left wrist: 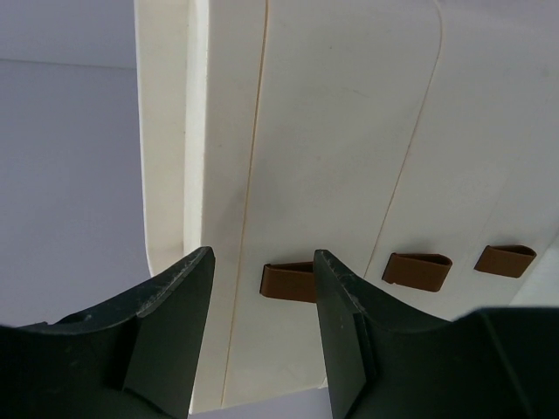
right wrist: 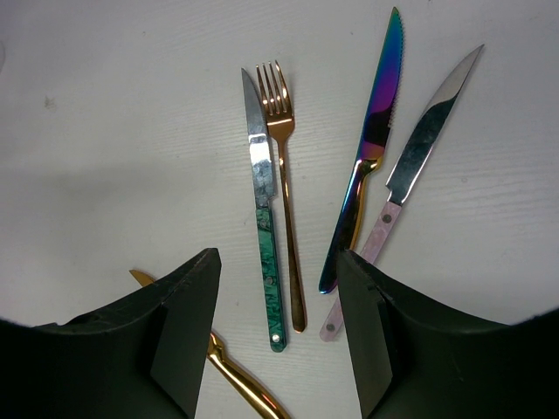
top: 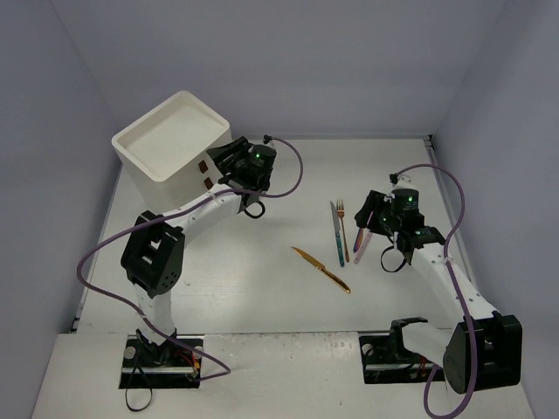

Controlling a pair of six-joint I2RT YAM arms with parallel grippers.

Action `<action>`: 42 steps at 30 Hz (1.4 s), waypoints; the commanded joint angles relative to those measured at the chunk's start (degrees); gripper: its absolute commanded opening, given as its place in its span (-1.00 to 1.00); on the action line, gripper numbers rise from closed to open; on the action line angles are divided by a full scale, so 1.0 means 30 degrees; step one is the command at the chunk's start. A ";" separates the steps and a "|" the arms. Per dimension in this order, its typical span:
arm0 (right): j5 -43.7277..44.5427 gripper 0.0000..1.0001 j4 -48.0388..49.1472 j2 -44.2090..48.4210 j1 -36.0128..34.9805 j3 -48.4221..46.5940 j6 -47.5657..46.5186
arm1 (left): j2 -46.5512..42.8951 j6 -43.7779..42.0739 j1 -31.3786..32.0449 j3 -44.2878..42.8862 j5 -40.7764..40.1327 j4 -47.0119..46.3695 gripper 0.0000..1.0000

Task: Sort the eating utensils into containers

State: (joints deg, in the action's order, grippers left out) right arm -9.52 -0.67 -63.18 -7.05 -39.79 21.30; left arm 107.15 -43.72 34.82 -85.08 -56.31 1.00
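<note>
Drawer-opening looks to be the step in hand for the left arm. Its left pincer is released, jaws spread, and the first brown handle on the white cabinet sits right in the gap, partly hidden behind one finger. I cannot tell whether either finger touches it. Two more handles lie off to that same side, outside the jaws. To do this well, I would centre the handle between the fingers, push in until they pass behind its lip, close firmly, then pull straight out along the drawer's own line. A slanted pull may drag the whole light cabinet across the worktop.

The right pincer is also released and grasps nothing, hanging above the cutlery. A green-handled knife and a copper fork lie side by side directly ahead of its gap, their handle ends nearest the fingers and slightly apart. A rainbow knife and a pink-handled knife fan out beyond one finger, and the pink handle runs beside the rainbow one. A gold knife lies beneath, by the other finger. Picking one piece cleanly will likely need the jaws across a single handle, away from its neighbour.
</note>
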 commanded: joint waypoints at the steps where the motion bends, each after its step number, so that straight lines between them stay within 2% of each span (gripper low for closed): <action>1: -0.0337 0.06 0.0720 0.0498 0.0176 -0.0096 -0.0156 | -0.0599 -0.0769 -0.0145 0.0319 -0.0995 -0.2047 -0.09; 11: -0.0372 0.06 0.0737 0.0317 0.0152 -0.0008 -0.0140 | -0.0721 -0.0309 -0.0522 0.1453 -0.1557 -0.2435 -0.08; 32: -0.0460 0.06 0.0758 0.0032 0.0174 0.0080 -0.0157 | -0.0927 -0.1154 -0.0875 0.2521 -0.2456 -0.3910 -0.09; 42: -0.0401 0.06 0.0774 -0.0005 0.0182 0.0085 -0.0157 | -0.0620 -0.2325 -0.0995 0.1994 -0.3061 -0.4700 -0.46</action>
State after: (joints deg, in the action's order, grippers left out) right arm -9.96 -0.66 -63.22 -7.05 -39.31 21.30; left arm 107.15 -48.42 33.40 -77.01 -62.14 -8.43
